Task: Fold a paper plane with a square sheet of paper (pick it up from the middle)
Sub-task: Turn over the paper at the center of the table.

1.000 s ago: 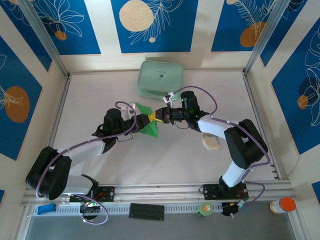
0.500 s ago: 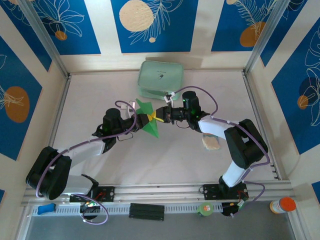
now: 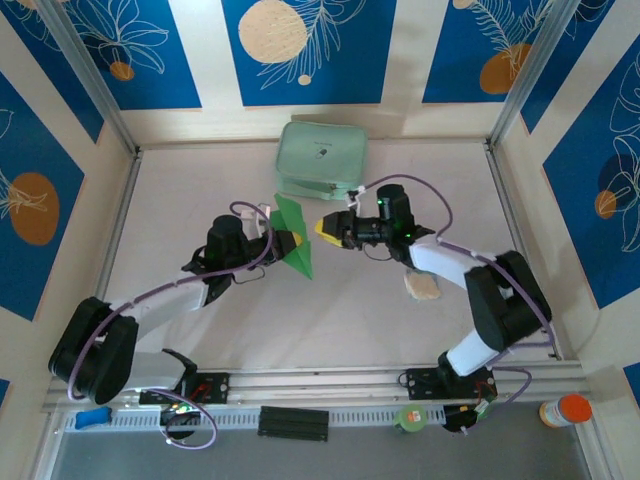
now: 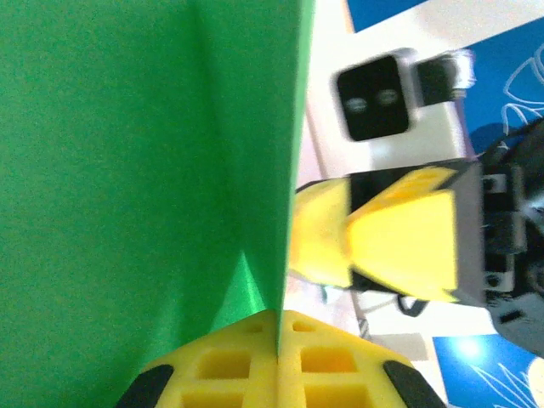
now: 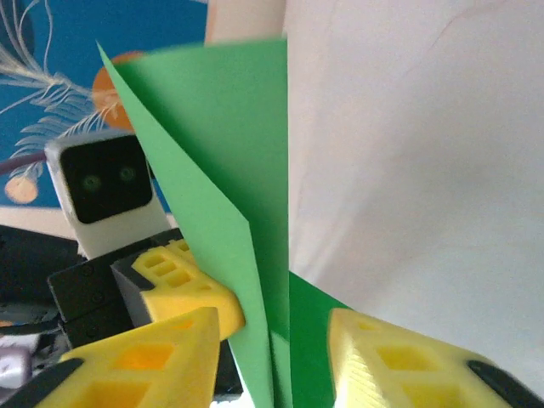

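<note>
Two robot arms reach toward each other over the middle of a pale table [image 3: 180,200]. The left gripper [image 3: 283,241] is clamped tight on a folded bright green paper plane [image 3: 293,232]. It pinches the paper at a crease so that it stands on edge, with one point toward the far wall. In the left wrist view its yellow fingers [image 4: 229,365] meet on the paper's lower edge. The right gripper [image 3: 322,227] sits just beside the paper and faces it, its jaws parted and holding nothing. From its own wrist camera the paper stands in the gap ahead of its fingers [image 5: 161,357], though whether a finger brushes it is hard to tell. A pale mint pouch [image 3: 320,158] lies behind them, near the far wall.
</note>
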Available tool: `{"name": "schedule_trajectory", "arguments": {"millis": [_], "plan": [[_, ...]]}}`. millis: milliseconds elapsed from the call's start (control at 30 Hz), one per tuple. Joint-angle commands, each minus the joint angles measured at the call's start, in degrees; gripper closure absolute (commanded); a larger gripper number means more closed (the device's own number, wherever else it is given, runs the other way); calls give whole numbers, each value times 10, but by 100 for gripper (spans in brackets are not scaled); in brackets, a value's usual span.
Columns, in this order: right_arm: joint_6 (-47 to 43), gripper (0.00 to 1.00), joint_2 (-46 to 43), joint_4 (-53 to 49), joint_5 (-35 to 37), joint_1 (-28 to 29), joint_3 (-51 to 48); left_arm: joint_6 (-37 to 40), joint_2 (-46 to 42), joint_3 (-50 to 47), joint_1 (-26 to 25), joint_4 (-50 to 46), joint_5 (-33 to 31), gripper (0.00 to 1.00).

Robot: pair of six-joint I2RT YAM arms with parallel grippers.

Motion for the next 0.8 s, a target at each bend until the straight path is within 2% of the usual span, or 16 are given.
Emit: {"name": "schedule_trajectory", "arguments": {"millis": [0, 167, 367, 633, 767], "plan": [[-93, 55, -62, -122, 106, -13, -4, 90, -24, 47, 0, -148, -46, 94], [-154, 49, -123, -213, 217, -18, -11, 203, -4, 131, -3, -366, -144, 94], [-189, 49, -163, -274, 300, -21, -17, 282, 66, 220, -15, -525, -272, 93], [-210, 46, -182, -303, 348, -22, -28, 317, 212, 364, -74, -701, -532, 93], [-209, 45, -187, -309, 359, -22, -33, 301, 296, 422, -98, -761, -620, 93]]}}
